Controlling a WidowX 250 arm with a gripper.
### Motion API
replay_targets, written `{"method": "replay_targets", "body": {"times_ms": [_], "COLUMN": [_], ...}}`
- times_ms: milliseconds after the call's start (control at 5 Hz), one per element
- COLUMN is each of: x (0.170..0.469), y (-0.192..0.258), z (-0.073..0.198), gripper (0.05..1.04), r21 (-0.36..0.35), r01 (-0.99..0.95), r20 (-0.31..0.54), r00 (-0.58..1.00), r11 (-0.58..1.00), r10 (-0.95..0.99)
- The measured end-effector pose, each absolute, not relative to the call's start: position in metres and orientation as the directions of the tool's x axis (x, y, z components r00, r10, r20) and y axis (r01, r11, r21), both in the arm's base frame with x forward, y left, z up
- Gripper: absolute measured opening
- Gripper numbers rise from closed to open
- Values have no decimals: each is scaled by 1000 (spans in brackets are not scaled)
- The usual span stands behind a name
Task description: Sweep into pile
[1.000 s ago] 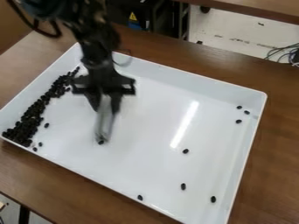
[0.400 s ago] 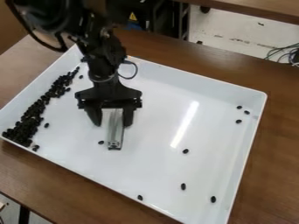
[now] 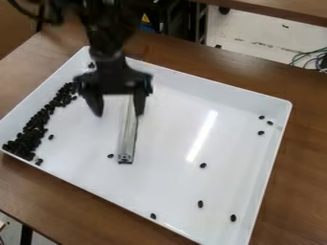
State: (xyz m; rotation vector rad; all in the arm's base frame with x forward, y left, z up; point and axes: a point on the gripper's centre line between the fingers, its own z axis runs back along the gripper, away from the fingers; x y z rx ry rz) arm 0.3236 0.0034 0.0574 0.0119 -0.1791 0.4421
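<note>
Dark beans [image 3: 27, 141] are piled along the left wall of the white tray [image 3: 172, 182]. The hand [image 3: 117, 114] is held open, its fingers spread; a metal bar [image 3: 127, 139] is partly covered by one. Loose beans [image 3: 203, 165] are scattered farther right.

Passage between bar [image 3: 128, 139] and scattered beans [image 3: 203, 165]; claw [image 3: 118, 115] probably blocks far end

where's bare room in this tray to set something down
Widest: between the metal bar and the three pieces by the tray's right wall. Smaller: from bar to dark pile, barring two loose pieces. Crowded: along the left wall.
</note>
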Motion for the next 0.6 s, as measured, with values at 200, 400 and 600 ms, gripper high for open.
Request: {"method": "replay_targets", "body": {"times_ms": [200, 400, 600], "x": [322, 308, 287], "y": [19, 53, 75], "z": [79, 82, 84], "gripper": [999, 999, 999], "r21": [37, 45, 65], "r01": [-520, -640, -713], "r20": [143, 128, 136], "r00": [848, 766, 700], "r11": [853, 767, 699], "r10": [511, 630, 701]}}
